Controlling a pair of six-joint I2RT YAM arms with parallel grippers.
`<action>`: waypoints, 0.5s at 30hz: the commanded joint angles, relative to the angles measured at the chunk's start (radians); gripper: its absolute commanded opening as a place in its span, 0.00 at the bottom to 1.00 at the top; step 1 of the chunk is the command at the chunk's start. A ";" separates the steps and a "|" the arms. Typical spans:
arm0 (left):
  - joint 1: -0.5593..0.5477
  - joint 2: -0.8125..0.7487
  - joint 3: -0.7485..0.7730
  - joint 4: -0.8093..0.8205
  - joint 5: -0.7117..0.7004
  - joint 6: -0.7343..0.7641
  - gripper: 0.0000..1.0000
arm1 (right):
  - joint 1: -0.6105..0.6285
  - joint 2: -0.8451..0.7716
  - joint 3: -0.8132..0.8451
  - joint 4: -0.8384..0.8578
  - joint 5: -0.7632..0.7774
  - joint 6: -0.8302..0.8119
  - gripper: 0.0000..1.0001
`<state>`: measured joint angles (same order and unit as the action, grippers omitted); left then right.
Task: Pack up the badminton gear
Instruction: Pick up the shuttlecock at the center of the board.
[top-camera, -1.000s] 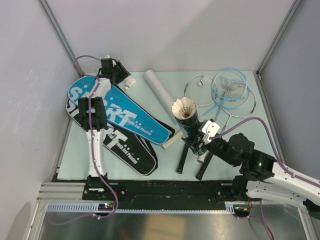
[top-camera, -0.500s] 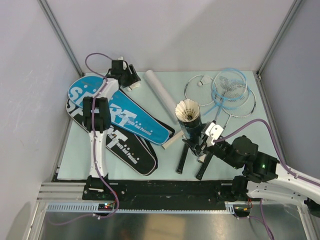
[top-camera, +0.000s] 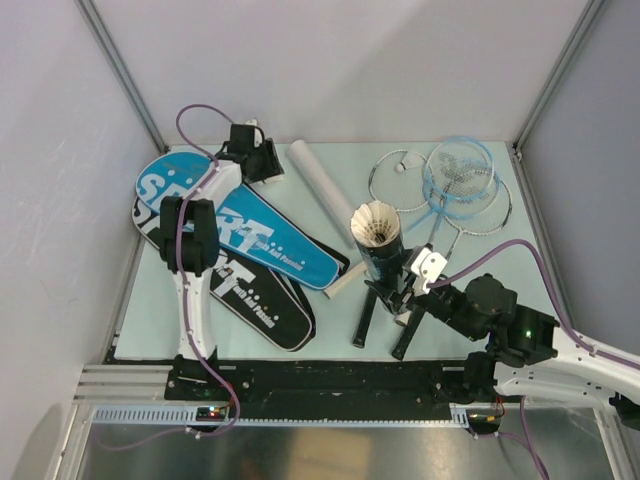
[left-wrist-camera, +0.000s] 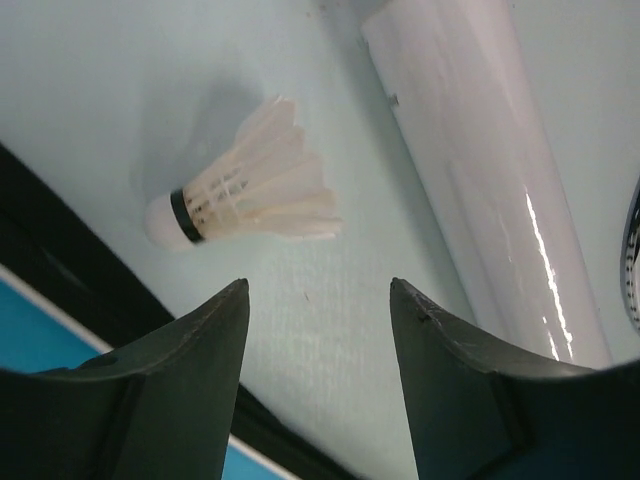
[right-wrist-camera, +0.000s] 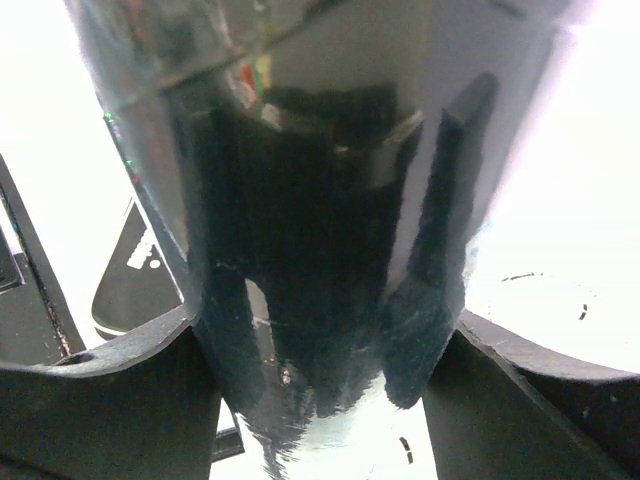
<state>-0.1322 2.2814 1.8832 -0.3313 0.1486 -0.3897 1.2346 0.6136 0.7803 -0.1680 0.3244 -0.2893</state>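
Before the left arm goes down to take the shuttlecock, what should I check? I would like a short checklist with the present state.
1. Left gripper open and empty: ok.
2. Shuttlecock lies free on the table, ahead of the gripper: ok.
3. White tube apart from the shuttlecock: ok.
4. Right gripper clamped on the black tube: ok.
5. Room left inside the black tube: cannot tell.

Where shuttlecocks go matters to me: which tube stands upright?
The black tube, gripped by the right pincer, stands mouth up; the white tube lies flat.
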 joint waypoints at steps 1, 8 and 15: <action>-0.058 -0.170 -0.064 0.002 -0.167 0.055 0.64 | 0.009 -0.021 0.056 0.038 0.029 -0.013 0.28; -0.103 -0.162 -0.026 -0.021 -0.460 -0.001 0.61 | 0.012 -0.020 0.056 0.031 0.034 -0.026 0.28; -0.144 -0.045 0.125 -0.065 -0.574 0.038 0.60 | 0.014 -0.036 0.053 0.012 0.035 -0.036 0.28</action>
<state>-0.2565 2.1834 1.9099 -0.3748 -0.2829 -0.3733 1.2423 0.6033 0.7803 -0.2043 0.3367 -0.3084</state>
